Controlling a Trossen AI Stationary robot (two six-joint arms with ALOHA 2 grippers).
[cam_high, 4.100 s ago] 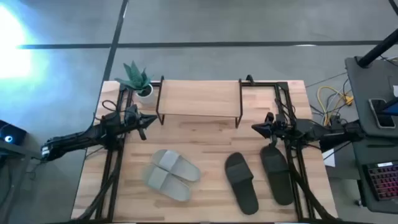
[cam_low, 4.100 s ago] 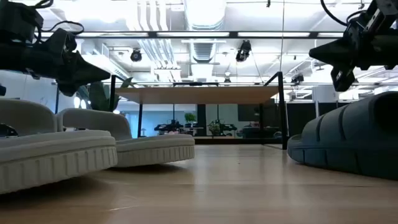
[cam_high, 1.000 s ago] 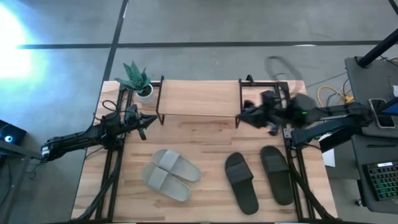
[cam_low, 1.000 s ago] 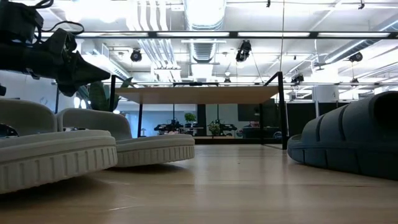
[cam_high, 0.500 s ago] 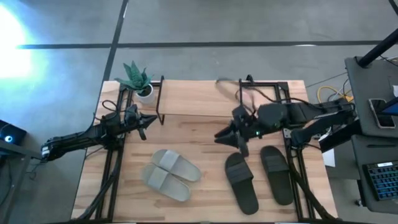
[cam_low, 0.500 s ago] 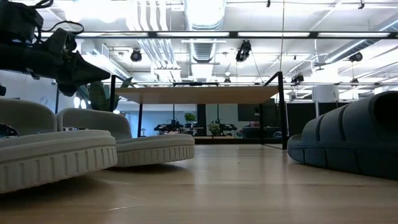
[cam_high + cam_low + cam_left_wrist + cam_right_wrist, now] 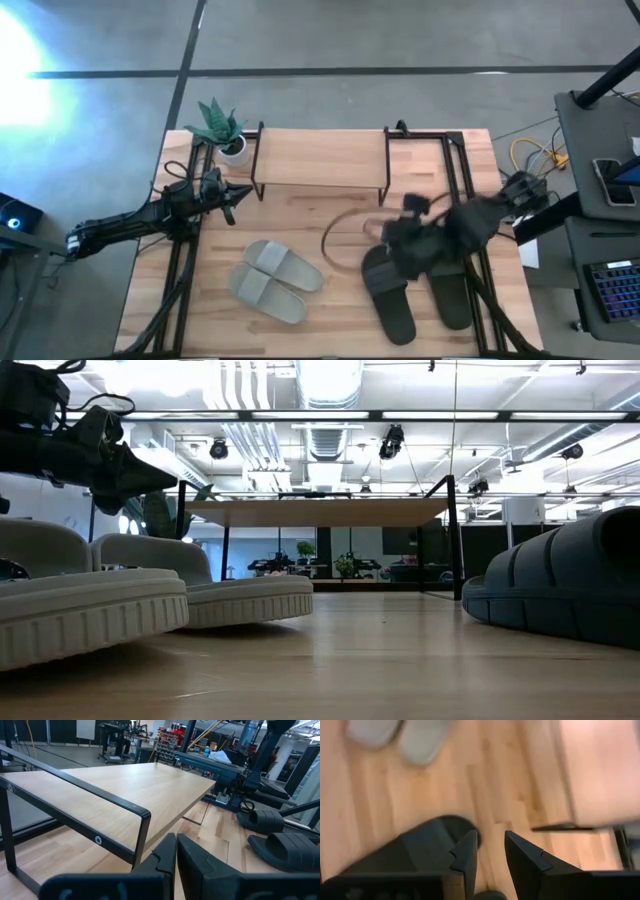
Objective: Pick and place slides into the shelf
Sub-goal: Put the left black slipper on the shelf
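Note:
Two black slides (image 7: 392, 300) (image 7: 450, 295) lie soles down at the near right of the table, and two light grey slides (image 7: 272, 280) lie side by side at the near left. The shelf (image 7: 320, 158) stands on its thin black legs at the far middle. My right gripper (image 7: 398, 252) hangs open above the far end of the left black slide (image 7: 427, 837), pointing steeply down and touching nothing. The table top shows between its fingers (image 7: 490, 851). My left gripper (image 7: 236, 194) waits shut by the shelf's left end (image 7: 172, 857).
A small potted plant (image 7: 222, 128) stands at the far left corner beside the shelf. Black frame rails (image 7: 462, 170) run along both table sides. Bare wood lies between the grey and black slides and in front of the shelf.
My right gripper has swung from the shelf's right end toward the table's near edge and leftward. It has tipped from nearly level to steeply downward and now hangs over the left black slide. The slides and the left arm have stayed put.

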